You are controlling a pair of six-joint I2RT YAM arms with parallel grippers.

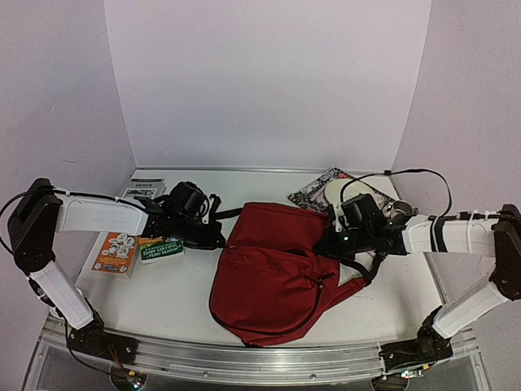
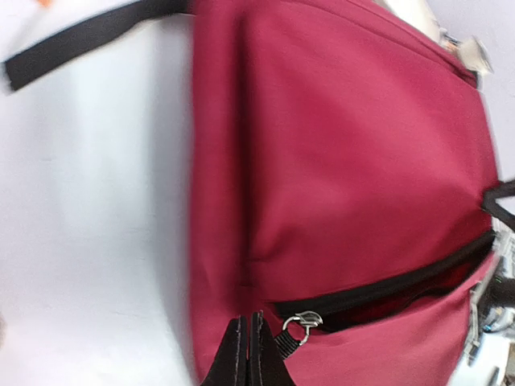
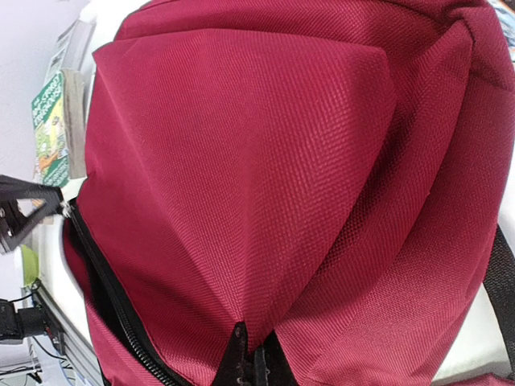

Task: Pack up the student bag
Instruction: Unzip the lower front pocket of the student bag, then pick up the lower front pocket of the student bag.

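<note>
One student bag (image 1: 273,273) — dark red, soft, lying flat in the middle of the tabletop (image 1: 163,301), its lower bulge close to the near edge. Held at two places.

Left hand (image 2: 245,359): fingers pressed together at the bag's left margin, just beside the metal zipper pull (image 2: 302,324), apparently pinching the fabric there. Judged purpose: to anchor the end of the zip.

Right hand (image 3: 251,359): clenched on a fold of the front panel, the cloth rising in a ridge toward it. Judged purpose: to put the cloth under tension so the opening can be worked.

Zipper (image 2: 386,285): parted for a short run, a dark slit with red cloth behind. Nothing can be made out inside, and the bag looks limp.

Not yet packed, by the look of it:
- orange book and green book (image 1: 161,248), side by side toward the left edge
- grey-and-white book (image 1: 145,190) at the far left corner
- patterned book (image 1: 316,191) toward the far right corner, with a white object (image 1: 340,194) against it — whether on it or beside it, cannot tell
</note>
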